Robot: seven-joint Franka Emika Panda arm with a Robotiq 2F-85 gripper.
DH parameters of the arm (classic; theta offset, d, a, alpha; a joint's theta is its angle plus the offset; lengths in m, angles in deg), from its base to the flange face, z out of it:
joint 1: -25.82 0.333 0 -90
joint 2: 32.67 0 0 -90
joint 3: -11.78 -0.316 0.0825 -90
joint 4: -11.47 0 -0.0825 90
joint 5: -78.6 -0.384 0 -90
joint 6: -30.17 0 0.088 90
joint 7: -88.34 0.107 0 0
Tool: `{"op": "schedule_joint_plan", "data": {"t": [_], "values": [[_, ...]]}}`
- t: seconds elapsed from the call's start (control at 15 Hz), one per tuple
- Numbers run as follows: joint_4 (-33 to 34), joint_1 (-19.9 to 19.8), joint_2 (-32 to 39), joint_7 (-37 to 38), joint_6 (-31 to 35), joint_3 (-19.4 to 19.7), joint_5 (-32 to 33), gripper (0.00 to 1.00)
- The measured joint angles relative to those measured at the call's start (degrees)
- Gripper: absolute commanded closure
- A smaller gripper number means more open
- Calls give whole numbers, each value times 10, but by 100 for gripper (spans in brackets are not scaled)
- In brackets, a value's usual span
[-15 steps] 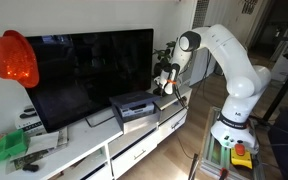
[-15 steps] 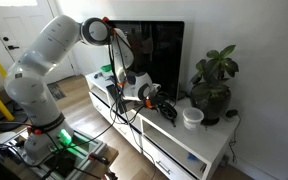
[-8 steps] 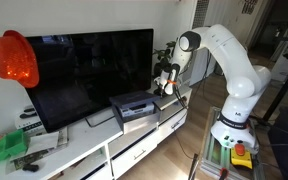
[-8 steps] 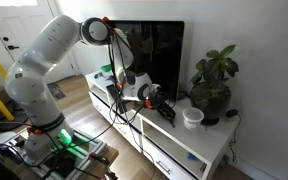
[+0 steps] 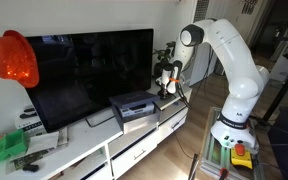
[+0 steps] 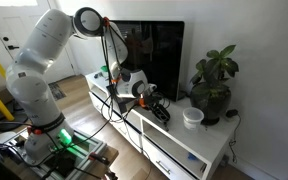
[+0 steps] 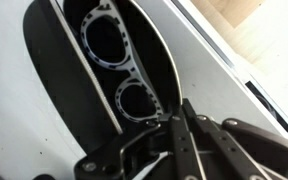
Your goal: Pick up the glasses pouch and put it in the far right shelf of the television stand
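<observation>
Television point(image 6: 154, 50), plant point(image 6: 212, 80) close on television stand point(image 6: 216, 137)

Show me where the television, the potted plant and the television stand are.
television point(image 5: 84, 70), in an exterior view, middle of its screen
potted plant point(image 6: 216, 68), in an exterior view, its leaves
television stand point(image 5: 136, 152), in an exterior view, a white drawer front

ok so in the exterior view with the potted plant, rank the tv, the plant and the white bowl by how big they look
1. tv, largest by far
2. potted plant, clearly smaller, though it seems to stand nearer the camera
3. white bowl, smallest
</observation>
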Motion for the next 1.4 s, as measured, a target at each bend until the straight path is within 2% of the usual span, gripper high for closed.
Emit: {"op": "schedule_joint_plan", "data": {"t": [0.67, 0.73, 1.27, 1.4], "values": [[-102, 92, -85, 90, -79, 94, -2, 99], [-109, 101, -88, 100, -82, 101, -2, 96], [-107, 101, -85, 102, -82, 101, -2, 96], [-107, 101, -85, 102, -82, 101, -2, 99]]}}
